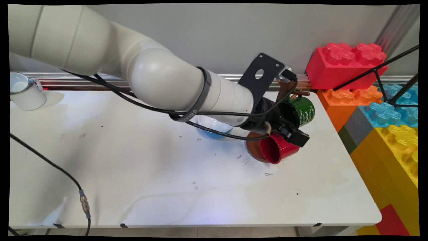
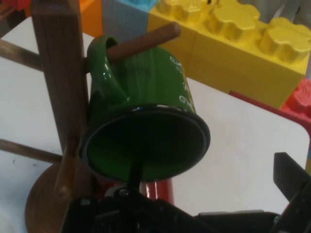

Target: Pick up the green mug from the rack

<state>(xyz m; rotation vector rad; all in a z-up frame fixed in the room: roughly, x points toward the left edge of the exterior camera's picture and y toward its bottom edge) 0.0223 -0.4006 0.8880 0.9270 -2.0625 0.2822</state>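
Observation:
A wooden mug tree (image 2: 58,73) stands at the table's right rear. A green mug (image 2: 146,141) hangs by its handle from an upper peg (image 2: 143,41), its mouth turned toward the hand. In the main view the same green mug (image 1: 304,112) shows just behind my gripper (image 1: 291,129). A red mug (image 1: 278,149) lies tilted right under the gripper, over the tree's brown base (image 1: 253,147). Only a sliver of the red mug (image 2: 156,189) shows in the hand view. The gripper is open, with one finger (image 2: 291,179) far off to the right. It holds nothing that I can see.
A blue bowl (image 1: 215,130) sits under the forearm. A white mug (image 1: 25,92) stands at the far left rear. Large red (image 1: 344,63), orange (image 1: 347,100) and yellow (image 1: 394,150) toy bricks are stacked past the table's right edge. A black cable (image 1: 50,164) crosses the left front.

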